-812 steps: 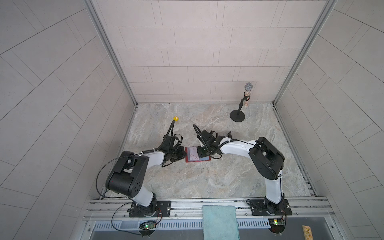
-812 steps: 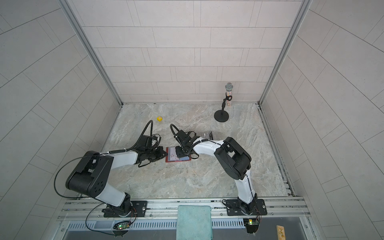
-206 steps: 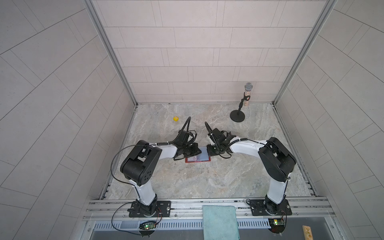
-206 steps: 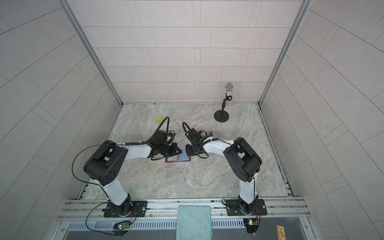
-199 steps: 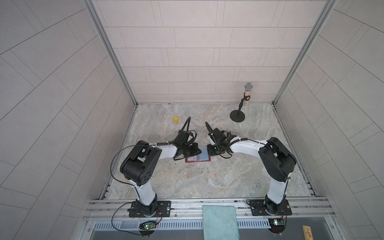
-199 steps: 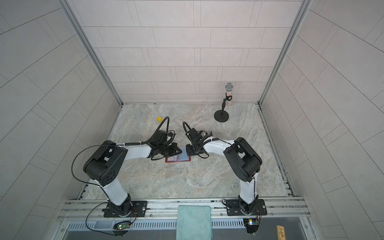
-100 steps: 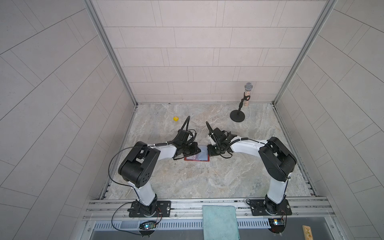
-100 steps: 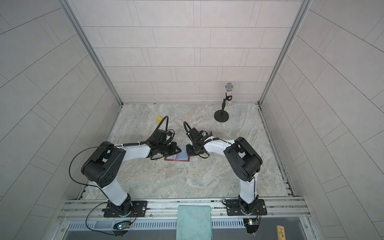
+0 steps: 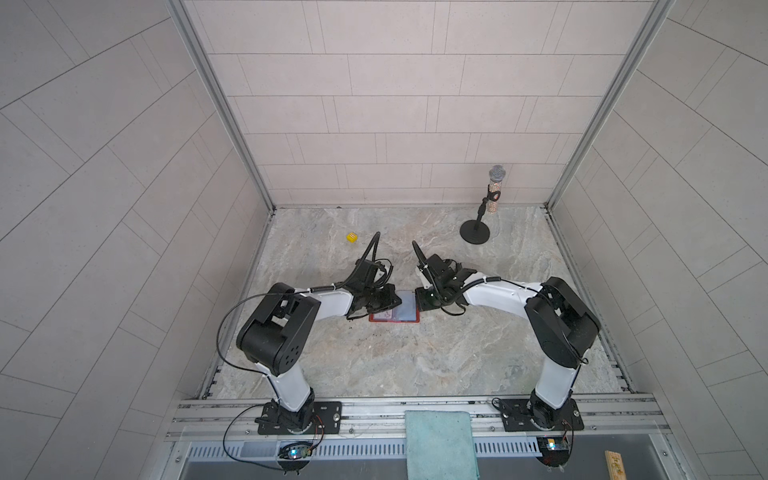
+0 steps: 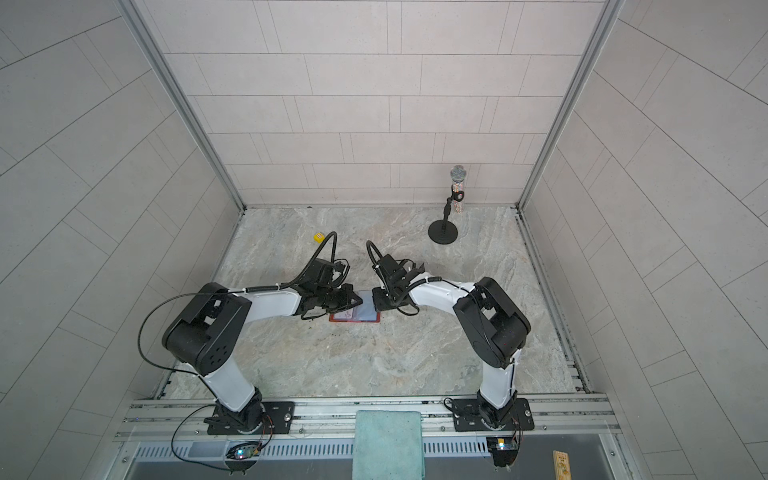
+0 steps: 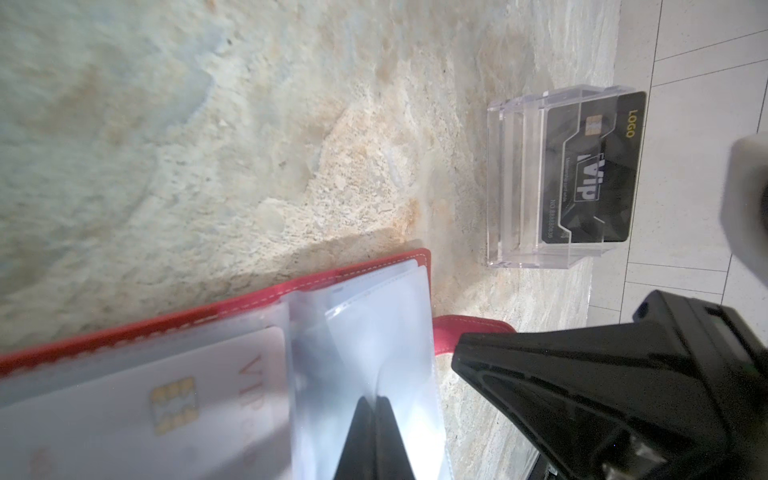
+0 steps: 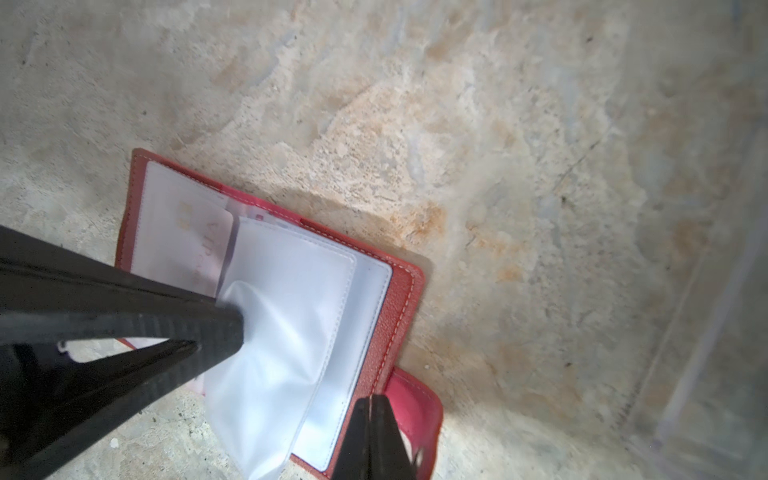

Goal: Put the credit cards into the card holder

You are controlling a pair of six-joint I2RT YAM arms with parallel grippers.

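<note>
Red holder (image 9: 401,311) lies open on the worktop (image 9: 374,365) between both arms. One pale card (image 11: 166,403) sits inside it. A black card (image 11: 590,166) stands in a clear stand (image 11: 513,183) near the holder, not yet loaded. Left claw (image 11: 372,411) is closed, pinching an empty sleeve (image 12: 291,316). Right claw (image 12: 371,409) is closed at the holder's strap edge; whether it grips anything is unclear.

My left arm (image 9: 332,301) and right arm (image 9: 498,297) share one look: white links between bulky black joint housings (image 9: 278,328). Black cables (image 9: 373,245) arc off each wrist, thinner ones trail by the black base plates (image 9: 328,415), screwed to a silver rail (image 9: 415,405). Fingers (image 12: 124,320) are matte black, ribbed, tapering to points.
</note>
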